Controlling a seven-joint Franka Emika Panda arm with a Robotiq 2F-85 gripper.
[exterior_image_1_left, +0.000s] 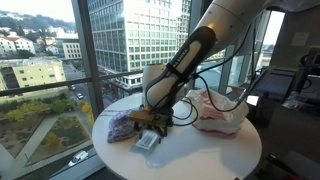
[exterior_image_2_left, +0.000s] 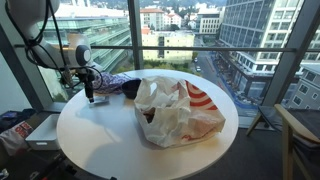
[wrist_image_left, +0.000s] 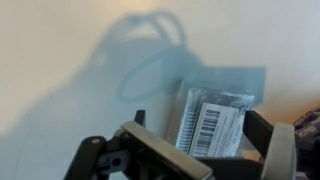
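Observation:
A small clear packet with a white barcode label lies flat on the round white table. My gripper hangs just above it, open, with one dark finger on each side of the packet and nothing held. In an exterior view the gripper points down over the packet near the table's edge. In an exterior view the gripper stands beside a purple patterned cloth; the packet is visible just below the gripper.
A crumpled white and red plastic bag sits on the right side of the table, seen in both exterior views as a bag. The purple cloth lies next to the packet. Floor-to-ceiling windows surround the table.

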